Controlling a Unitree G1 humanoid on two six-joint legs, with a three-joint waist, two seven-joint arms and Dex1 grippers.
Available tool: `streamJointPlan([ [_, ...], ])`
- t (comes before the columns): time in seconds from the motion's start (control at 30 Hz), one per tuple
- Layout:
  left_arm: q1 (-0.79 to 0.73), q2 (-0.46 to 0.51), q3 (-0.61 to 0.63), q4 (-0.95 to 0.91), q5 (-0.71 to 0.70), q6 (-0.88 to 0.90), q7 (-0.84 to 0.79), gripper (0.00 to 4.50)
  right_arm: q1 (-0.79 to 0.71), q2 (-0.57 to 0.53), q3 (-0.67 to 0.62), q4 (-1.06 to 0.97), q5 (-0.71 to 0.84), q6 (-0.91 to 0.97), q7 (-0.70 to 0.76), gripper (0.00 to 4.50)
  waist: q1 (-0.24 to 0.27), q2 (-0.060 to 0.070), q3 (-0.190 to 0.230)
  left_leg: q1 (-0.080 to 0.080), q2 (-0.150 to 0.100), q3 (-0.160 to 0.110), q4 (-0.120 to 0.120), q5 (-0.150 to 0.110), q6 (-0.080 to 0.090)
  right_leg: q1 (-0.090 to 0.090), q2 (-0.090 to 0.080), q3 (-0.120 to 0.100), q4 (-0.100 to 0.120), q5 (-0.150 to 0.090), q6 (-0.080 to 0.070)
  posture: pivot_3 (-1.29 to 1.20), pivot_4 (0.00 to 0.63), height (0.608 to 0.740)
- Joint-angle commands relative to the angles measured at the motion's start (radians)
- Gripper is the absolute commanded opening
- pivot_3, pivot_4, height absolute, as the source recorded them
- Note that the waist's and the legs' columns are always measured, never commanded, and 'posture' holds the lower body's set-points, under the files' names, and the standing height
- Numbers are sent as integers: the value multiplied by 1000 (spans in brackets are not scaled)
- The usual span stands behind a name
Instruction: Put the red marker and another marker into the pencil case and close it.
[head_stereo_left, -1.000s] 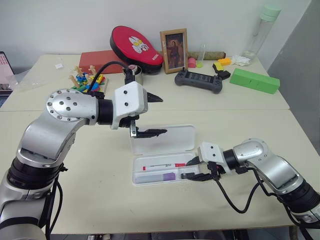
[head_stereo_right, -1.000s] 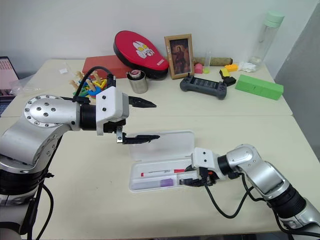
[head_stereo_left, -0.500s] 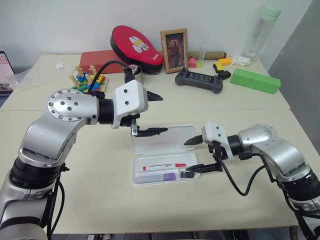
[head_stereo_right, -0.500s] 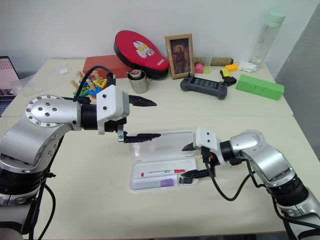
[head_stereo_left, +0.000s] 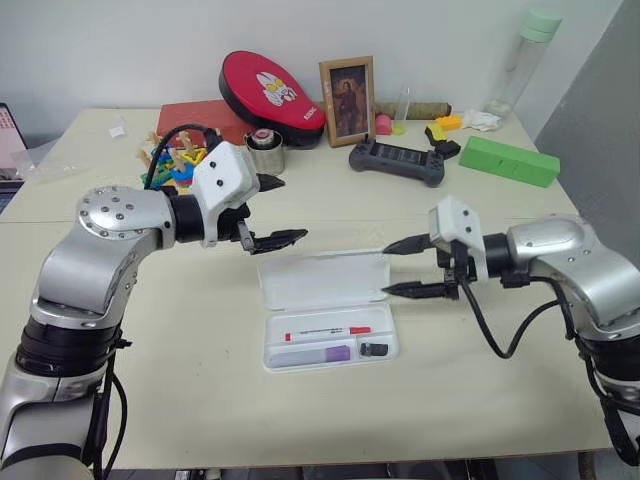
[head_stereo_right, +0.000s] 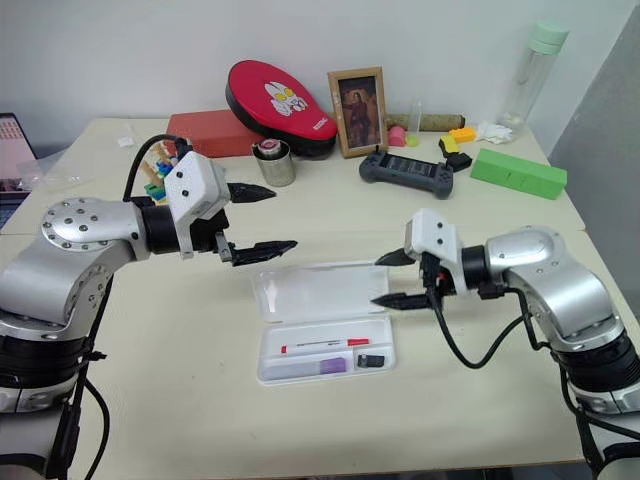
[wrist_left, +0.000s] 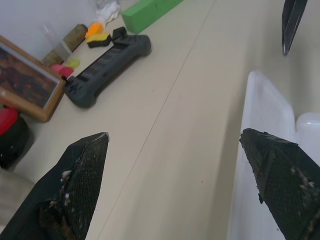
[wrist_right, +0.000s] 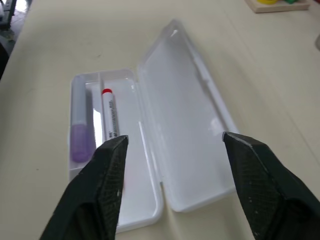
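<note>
A: While the pencil case (head_stereo_left: 325, 312) lies open on the tabletop (head_stereo_left: 480, 215), what is hard to make out?

B: The small dark piece (head_stereo_left: 373, 349) in the tray's end compartment, just beside the lilac marker's tip; cannot tell what it is. In the left wrist view the case's lid is cut off at the frame edge, and the picture frame (wrist_left: 25, 80) is cropped too. The print on the red marker (head_stereo_left: 327, 333) is too fine to read.

A: Where are the markers?

B: Both in the tray, side by side along its length. Red marker in the slot nearer the lid; lilac marker (head_stereo_left: 310, 354) in the slot nearer the robot. Lid lies flat on the tabletop, hinged back, away from the robot.

A: Left gripper (head_stereo_left: 275, 210)?

B: Fingers spread wide, nothing between them. It hovers above the tabletop near the lid's far left corner, apart from it.

A: Right gripper (head_stereo_left: 402, 268)?

B: Fingers parted, empty. It hangs just off the lid's right end, tips pointing toward the case; contact not visible. In the right wrist view the open case (wrist_right: 150, 150) sits between its fingers (wrist_right: 107, 170).

A: Background?

B: Game controller (head_stereo_left: 397, 161), green box (head_stereo_left: 510, 160), red pouch (head_stereo_left: 270, 90) at the far edge.
</note>
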Motion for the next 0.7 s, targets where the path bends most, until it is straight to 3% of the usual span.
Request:
streamJointPlan([
  [0.03, 9, 2, 45, 24, 18, -35, 16, 4500, -44, -3, -43, 10, 15, -19, -3, 2114, 0, 0, 0, 0, 0, 0, 0, 0, 0, 0, 0, 0, 0, 0, 0, 0, 150, 740],
  [0.33, 12, 19, 61, 74, 33, -68, 4, 4500, -64, 2, -29, 54, -5, -45, -15, 59, -1, 0, 0, -1, 0, 0, -1, 0, 0, -1, 0, 0, 0, 0, 0, 0, 150, 740],
  [0.7, 12, 38, 62, 139, 54, -97, -22, 4500, -58, -1, -16, 66, -35, -68, -32, 59, -1, 0, 0, -1, 0, 0, -1, 0, 0, -1, 0, 0, 0, 0, 0, 0, 150, 740],
])
